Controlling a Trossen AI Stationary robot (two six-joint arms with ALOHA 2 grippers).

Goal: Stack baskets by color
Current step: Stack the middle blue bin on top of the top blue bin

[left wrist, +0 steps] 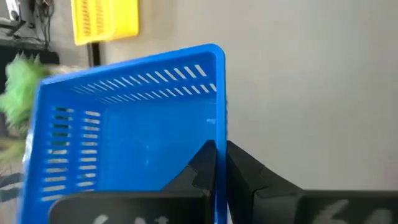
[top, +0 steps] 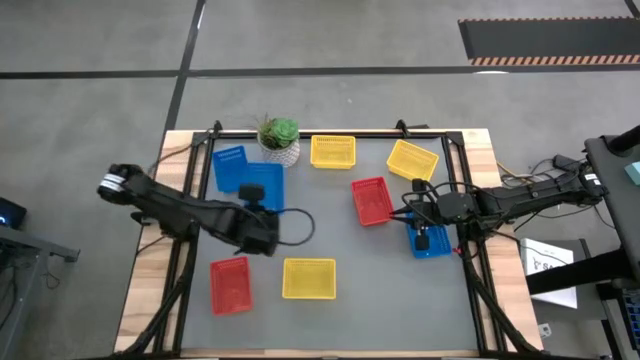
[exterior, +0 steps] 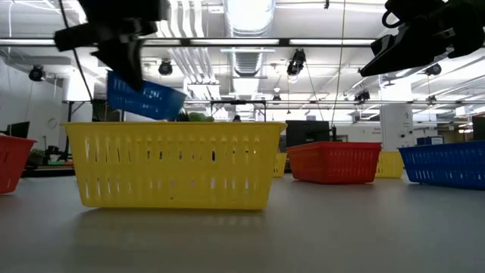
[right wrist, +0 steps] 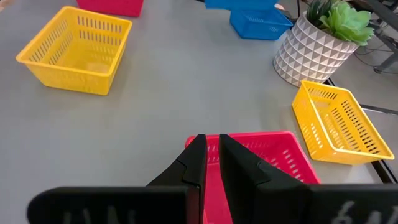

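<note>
A: Left gripper (left wrist: 219,163)?
B: Clamped on a blue basket's (left wrist: 124,124) wall, lifted off the table (top: 330,215) beside the plant (top: 279,137).
A: Right gripper (right wrist: 211,158)?
B: Fingers nearly together, holding nothing, above the blue basket (top: 432,240) at the right edge, beside a red one (top: 371,200).
A: Count?
B: In view: three blue, three yellow, two red. Open room mid-table.

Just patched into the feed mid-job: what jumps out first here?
The left claw is shut on the wall of a blue basket, held tilted in the air above the table. The right claw hangs over a red basket near mid-table, with a blue one beside it.
</note>
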